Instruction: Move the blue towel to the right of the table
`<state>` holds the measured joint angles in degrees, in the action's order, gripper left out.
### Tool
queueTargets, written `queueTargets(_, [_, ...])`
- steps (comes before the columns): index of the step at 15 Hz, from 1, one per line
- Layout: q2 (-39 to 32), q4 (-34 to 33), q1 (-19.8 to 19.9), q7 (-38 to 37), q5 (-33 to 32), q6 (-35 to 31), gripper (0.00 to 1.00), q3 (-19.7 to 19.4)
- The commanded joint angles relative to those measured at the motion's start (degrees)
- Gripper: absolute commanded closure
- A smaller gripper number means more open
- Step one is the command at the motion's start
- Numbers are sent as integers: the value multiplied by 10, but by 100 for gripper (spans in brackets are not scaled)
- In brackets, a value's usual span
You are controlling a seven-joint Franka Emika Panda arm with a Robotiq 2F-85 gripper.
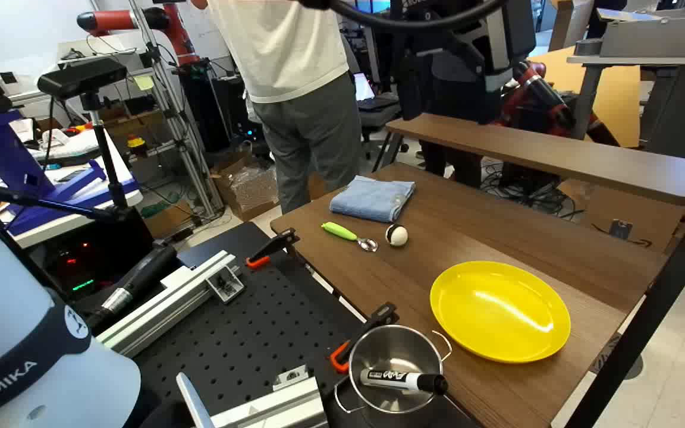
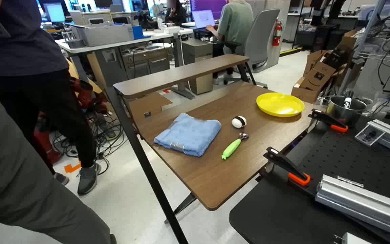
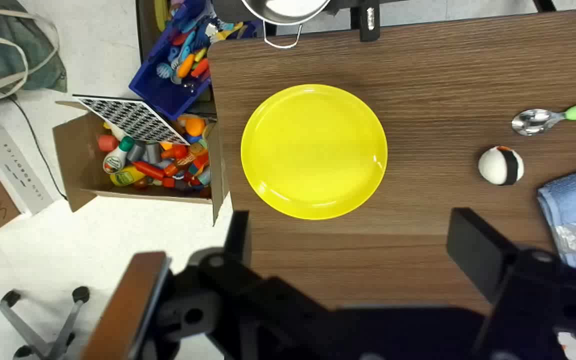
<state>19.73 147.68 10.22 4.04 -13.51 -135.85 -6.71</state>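
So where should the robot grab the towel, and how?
Probably by the middle of the towel, pinched from straight above. It lies flat, folded and looks soft, so cloth should bunch up when squeezed, while the table right underneath makes scooping hard. The spoon and ball lie close by, so coming low past them looks worse.

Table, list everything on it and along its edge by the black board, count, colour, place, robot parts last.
table: 1, brown, beside the black board
plate: 1, yellow, toward one table end
blue towel: 1, blue, folded, toward the other end
spoon: 1, green and silver, beside the blue towel
ball: 1, white with black band, near the spoon
clamps: 2, black and orange, at the table edge
pot: 1, silver, at the table edge near the plate
marker: 1, white and black, in the pot
arm: 1, whitish, near the black board
hand: 1, black, open, above the table
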Motion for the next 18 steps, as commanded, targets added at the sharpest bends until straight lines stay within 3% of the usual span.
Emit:
queueTargets(1, [0, -1, -1, 0, 0, 1, 0, -1])
queueTargets(4, [0, -1, -1, 0, 0, 1, 0, -1])
queueTargets(7, [-10, -8, -20, 0, 38, -5, 0, -1])
queueTargets(12, [-46, -40, -75, -22, 89, -3, 0, 40])
queueTargets(18, [-135, -113, -114, -52, 97, 4, 0, 82])
